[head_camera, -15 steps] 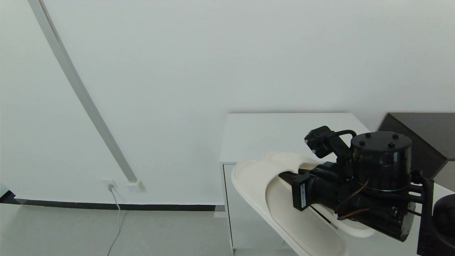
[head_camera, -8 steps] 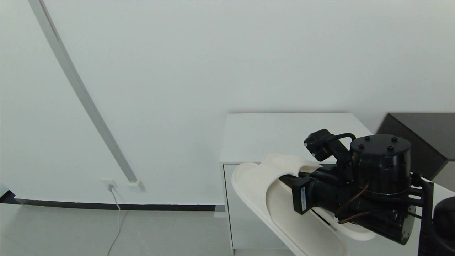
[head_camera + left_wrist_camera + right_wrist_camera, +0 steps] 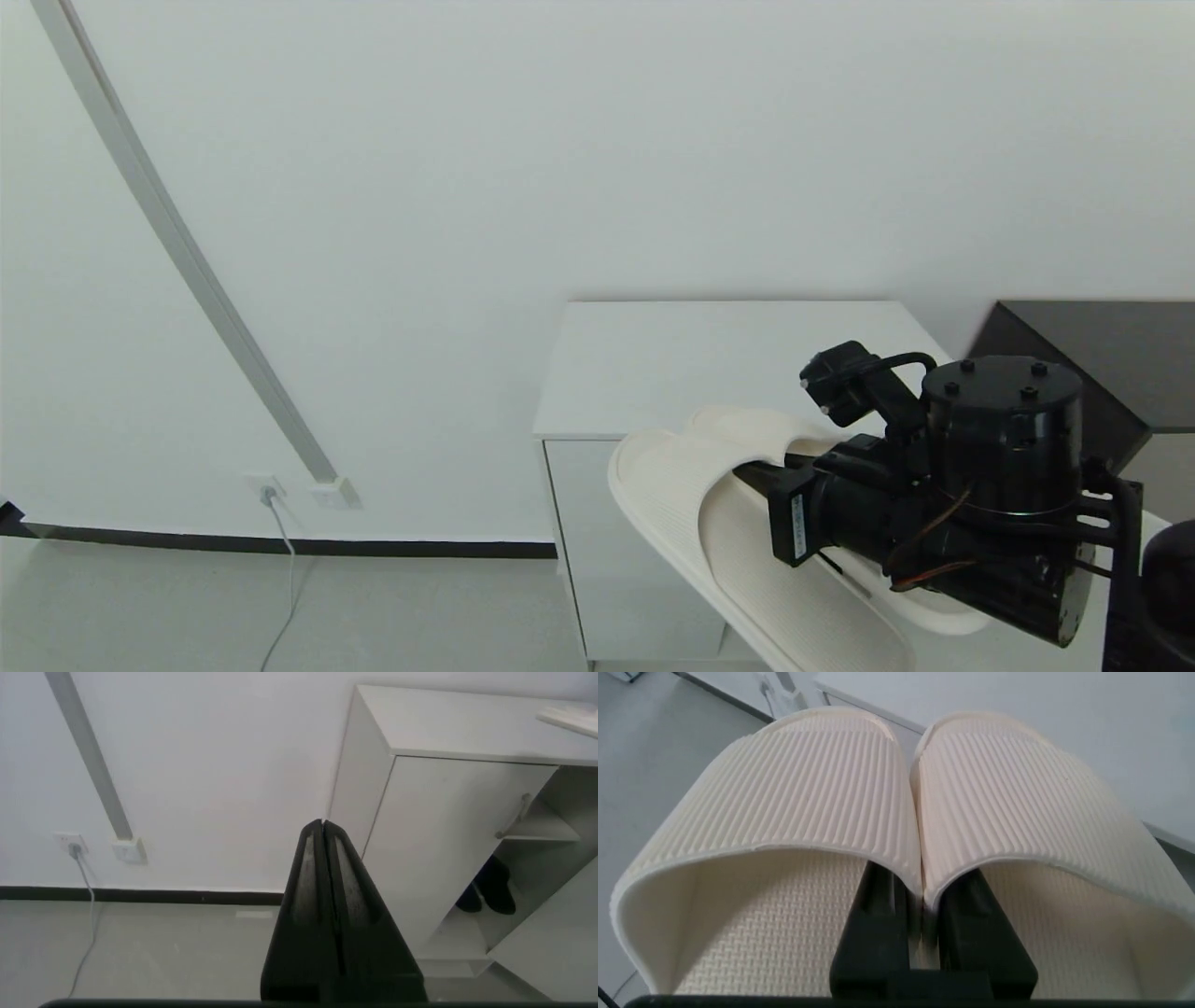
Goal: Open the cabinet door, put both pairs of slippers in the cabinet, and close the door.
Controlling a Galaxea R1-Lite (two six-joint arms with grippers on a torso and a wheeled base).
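Back wall [image 3: 467, 187]: plain white, with a grey strip [image 3: 177, 243] running at a slant down to a small box beside a wall outlet [image 3: 266, 487]. A cable [image 3: 280, 579] drops from the outlet to the floor [image 3: 112, 607]. Floor is pale grey, open to the left of the cabinet, with a black baseboard [image 3: 280, 543] along the wall.

White cabinet [image 3: 709, 364] stands against the wall, bare flat top, dark block [image 3: 1092, 355] just beside it on the right. Left wrist view: front panel with handle [image 3: 512, 817] sits beside the open section. Inside is one shelf [image 3: 551, 833] with a dark pair of slippers [image 3: 493, 889] in the compartment under it. Can't tell which panel is the swung-out door.

Cream slippers [image 3: 691, 504] are off the ground in front of the cabinet's upper front edge, side by side, toes pointing away from the wrist.

Right gripper [image 3: 920, 924] is pinching the two inner strap edges of the cream pair together. Left gripper [image 3: 324, 831] has its fingers pressed flat together, holding nothing, aimed at the wall left of the cabinet and well apart from it.
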